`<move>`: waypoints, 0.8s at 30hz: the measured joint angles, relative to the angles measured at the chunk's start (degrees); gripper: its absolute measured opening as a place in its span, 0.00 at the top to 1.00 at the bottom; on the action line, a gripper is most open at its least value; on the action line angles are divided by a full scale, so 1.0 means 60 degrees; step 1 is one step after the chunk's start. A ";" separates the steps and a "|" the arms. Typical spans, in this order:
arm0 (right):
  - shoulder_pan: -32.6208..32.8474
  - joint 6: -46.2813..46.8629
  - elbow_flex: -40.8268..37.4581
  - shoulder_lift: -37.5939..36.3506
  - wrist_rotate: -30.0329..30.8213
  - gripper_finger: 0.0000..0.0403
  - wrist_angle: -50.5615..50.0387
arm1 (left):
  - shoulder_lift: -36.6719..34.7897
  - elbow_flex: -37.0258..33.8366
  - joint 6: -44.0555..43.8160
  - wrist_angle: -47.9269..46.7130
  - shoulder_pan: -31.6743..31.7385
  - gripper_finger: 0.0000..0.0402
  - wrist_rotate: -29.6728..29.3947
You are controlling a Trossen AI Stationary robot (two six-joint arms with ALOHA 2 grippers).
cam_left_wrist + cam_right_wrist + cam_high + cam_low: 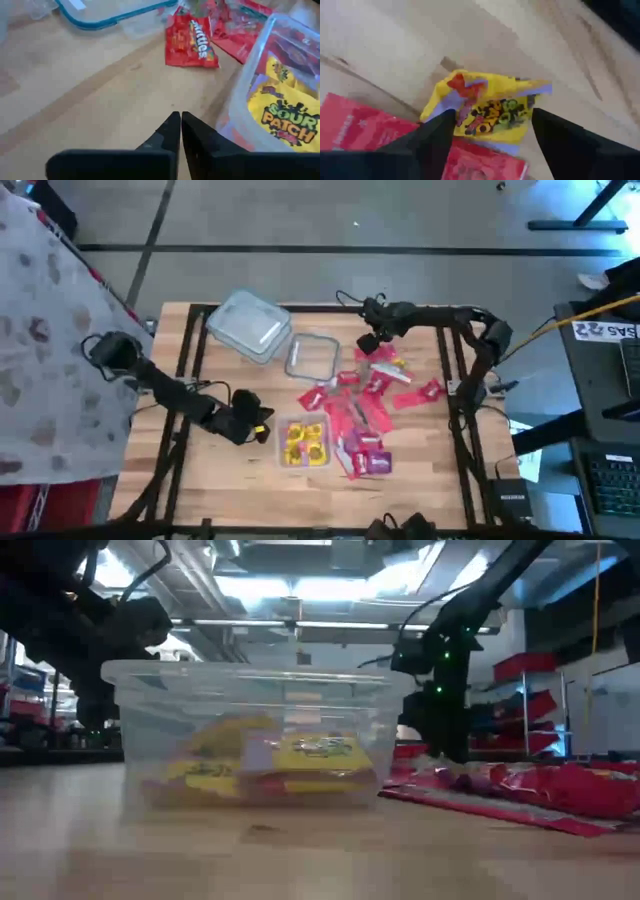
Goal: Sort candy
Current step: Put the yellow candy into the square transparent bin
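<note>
A wooden table is seen from above, with both arms over it. A clear lidded container is placed at the far side, and a loose clear lid lies just beside it. A second clear tub is set nearer the front edge; yellow candy packets are contained in it, one marked Sour Patch in the left wrist view.

The remaining candy is spread as a loose pile of red packets between the tubs and the right arm, with a few purple packets at its near end. A red Skittles packet lies flat on the wood beside the yellow-filled tub.

The left gripper is positioned just beside that tub, fingers pressed together and holding nothing. The right gripper is held over the far edge of the pile, fingers spread wide on either side of a yellow packet resting partly on red ones; no grip on it is visible.
</note>
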 joint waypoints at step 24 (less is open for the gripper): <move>0.6607 0.1035 0.3015 -0.1474 -0.0614 1.00 -0.0631 | -0.0002 0.0000 -0.0029 0.0011 0.0000 1.00 0.0000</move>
